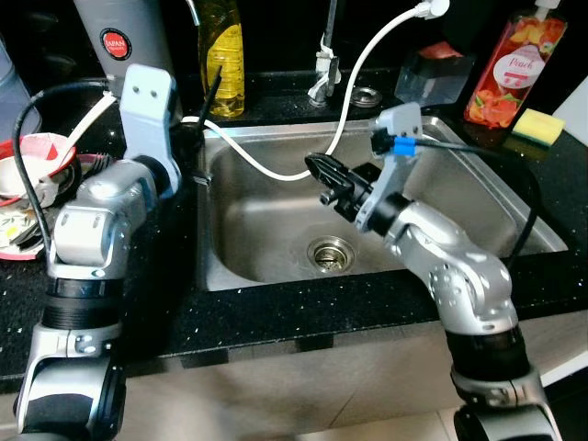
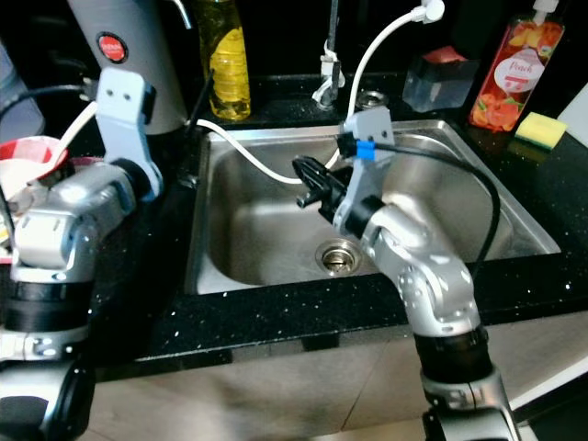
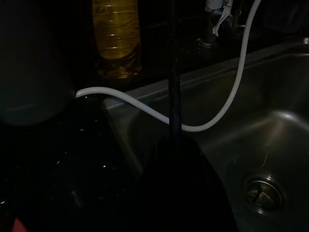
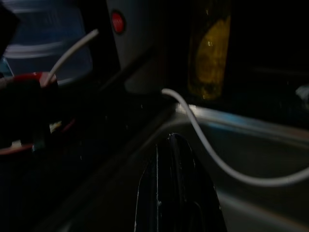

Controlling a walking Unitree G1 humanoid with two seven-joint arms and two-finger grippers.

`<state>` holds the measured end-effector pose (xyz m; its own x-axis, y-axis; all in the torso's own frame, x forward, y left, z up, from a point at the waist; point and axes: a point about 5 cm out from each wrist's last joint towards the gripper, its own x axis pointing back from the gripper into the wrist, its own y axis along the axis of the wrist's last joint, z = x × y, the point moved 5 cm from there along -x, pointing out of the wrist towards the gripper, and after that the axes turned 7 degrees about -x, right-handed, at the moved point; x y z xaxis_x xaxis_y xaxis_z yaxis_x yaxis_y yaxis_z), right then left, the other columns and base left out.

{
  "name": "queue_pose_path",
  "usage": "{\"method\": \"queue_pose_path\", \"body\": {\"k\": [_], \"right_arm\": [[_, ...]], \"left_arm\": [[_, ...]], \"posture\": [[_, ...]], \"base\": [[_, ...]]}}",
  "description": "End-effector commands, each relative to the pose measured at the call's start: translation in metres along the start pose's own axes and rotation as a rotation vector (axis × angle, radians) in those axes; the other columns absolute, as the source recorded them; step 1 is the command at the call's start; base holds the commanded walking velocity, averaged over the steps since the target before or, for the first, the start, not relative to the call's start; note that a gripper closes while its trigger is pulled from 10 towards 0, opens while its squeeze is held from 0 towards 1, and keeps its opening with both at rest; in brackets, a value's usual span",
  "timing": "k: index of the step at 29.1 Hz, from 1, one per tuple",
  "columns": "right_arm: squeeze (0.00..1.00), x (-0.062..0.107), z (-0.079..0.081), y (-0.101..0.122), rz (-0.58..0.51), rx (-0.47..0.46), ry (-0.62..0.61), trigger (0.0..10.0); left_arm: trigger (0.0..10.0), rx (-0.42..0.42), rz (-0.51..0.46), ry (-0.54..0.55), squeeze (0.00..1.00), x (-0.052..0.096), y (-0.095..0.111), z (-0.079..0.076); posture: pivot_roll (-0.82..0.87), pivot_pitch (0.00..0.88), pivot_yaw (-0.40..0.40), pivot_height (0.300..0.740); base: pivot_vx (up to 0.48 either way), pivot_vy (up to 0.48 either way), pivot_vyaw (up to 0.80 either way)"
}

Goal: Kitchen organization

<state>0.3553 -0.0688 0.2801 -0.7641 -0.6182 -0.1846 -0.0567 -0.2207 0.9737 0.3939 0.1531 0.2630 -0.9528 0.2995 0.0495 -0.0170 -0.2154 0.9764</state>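
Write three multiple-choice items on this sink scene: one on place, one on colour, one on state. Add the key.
1. Where is the right gripper?
A. over the sink basin
B. on the sponge
C. at the dishes

2. What colour is the sponge?
A. blue
B. yellow
C. red

3. What state is the sink in?
A. full of water
B. stacked with plates
C. drained, with only a white hose drooping in

Key: 1 A, its fingers hang above the basin by the hose. 2 B, it lies yellow at the far right corner. 3 C, the bare drain shows.
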Motion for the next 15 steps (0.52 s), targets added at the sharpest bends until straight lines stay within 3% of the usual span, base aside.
{"method": "queue_pose_path", "body": {"k": [1,9,15], "right_arm": [[0.0,0.001,-0.006,0.0,-0.01,-0.003,-0.032,10.0],[0.0,0.009,-0.013,-0.006,0.002,-0.003,-0.081,10.0],[0.0,0.005,-0.017,-0.001,-0.016,0.003,-0.103,10.0]], "left_arm": [[10.0,-0.016,0.0,-0.002,0.0,-0.002,0.001,-0.004],[10.0,-0.033,0.01,-0.026,0.0,-0.013,0.002,-0.001],[10.0,0.076,0.033,-0.116,0.0,-0.024,-0.001,-0.01]], "posture": [[0.09,0.023,-0.023,0.74],[0.08,0.019,-0.019,0.74],[0.09,0.02,-0.018,0.74]], "base": [[0.0,0.0,0.0],[0.0,0.0,0.0],[0.0,0.0,0.0]]}}
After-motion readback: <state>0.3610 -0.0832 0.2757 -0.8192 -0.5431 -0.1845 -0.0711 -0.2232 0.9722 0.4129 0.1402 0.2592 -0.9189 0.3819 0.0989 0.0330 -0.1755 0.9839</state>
